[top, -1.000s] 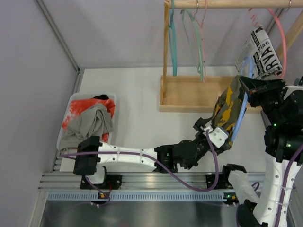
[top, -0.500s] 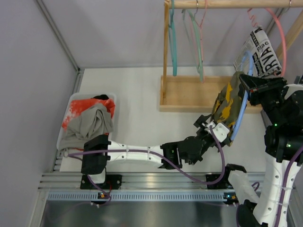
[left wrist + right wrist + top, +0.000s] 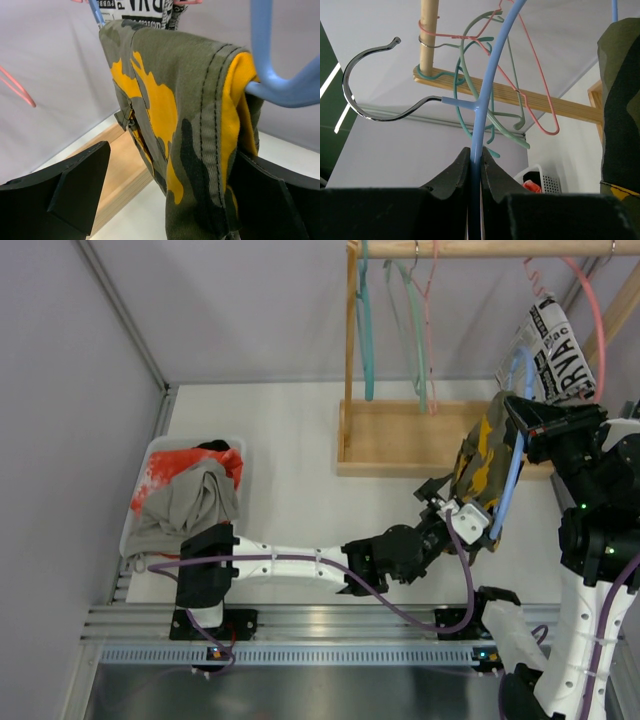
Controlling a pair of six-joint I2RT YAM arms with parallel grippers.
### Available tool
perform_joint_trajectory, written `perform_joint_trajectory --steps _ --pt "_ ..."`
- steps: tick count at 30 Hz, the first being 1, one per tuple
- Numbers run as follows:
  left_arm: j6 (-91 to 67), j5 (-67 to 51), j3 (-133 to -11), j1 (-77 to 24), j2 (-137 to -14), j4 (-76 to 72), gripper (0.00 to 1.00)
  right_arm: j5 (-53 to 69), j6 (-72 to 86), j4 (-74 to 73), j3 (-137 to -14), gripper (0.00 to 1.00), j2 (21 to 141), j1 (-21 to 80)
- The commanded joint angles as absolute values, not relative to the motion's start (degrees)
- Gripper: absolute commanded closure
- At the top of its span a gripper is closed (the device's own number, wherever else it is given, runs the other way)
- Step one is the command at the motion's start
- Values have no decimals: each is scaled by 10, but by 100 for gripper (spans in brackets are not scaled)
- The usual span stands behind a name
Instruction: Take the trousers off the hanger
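Left gripper (image 3: 172,202) has pushed further in, fingers spread wide either side of the camouflage trousers (image 3: 170,115), which hang between them over the blue hanger (image 3: 476,127); right gripper (image 3: 476,156) fingers pinched tight on that hanger's stem

Two trousers are in view: one camouflage pair (image 3: 480,460), one grey pair (image 3: 190,502). One red-orange garment (image 3: 172,464), one newsprint-patterned garment (image 3: 552,350), one white basket (image 3: 180,441) and one wooden rack (image 3: 400,440). Five hangers: blue hanger (image 3: 510,480), teal hanger (image 3: 366,330), pale green hanger (image 3: 420,340), thin pink hanger (image 3: 432,300), salmon hanger (image 3: 597,320)
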State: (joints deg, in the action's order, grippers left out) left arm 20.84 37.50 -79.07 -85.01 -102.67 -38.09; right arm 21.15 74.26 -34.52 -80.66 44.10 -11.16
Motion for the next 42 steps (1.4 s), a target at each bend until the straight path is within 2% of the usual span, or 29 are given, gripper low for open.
perform_joint_trajectory --steps 1,11,21,32,42 --pt "219 337 -785 -851 -1014 -445 3 225 759 -218 -831 100 430 -113" --pt "246 359 -782 -875 -1014 -471 4 221 756 -216 -829 100 428 -113" --pt "226 393 -806 -825 -1041 -450 17 231 759 -219 -836 100 425 -113" --pt "225 362 -716 -829 -970 -449 14 229 757 -204 -835 100 432 -113" --pt "252 363 -689 -830 -953 -451 14 236 758 -203 -831 100 432 -113"
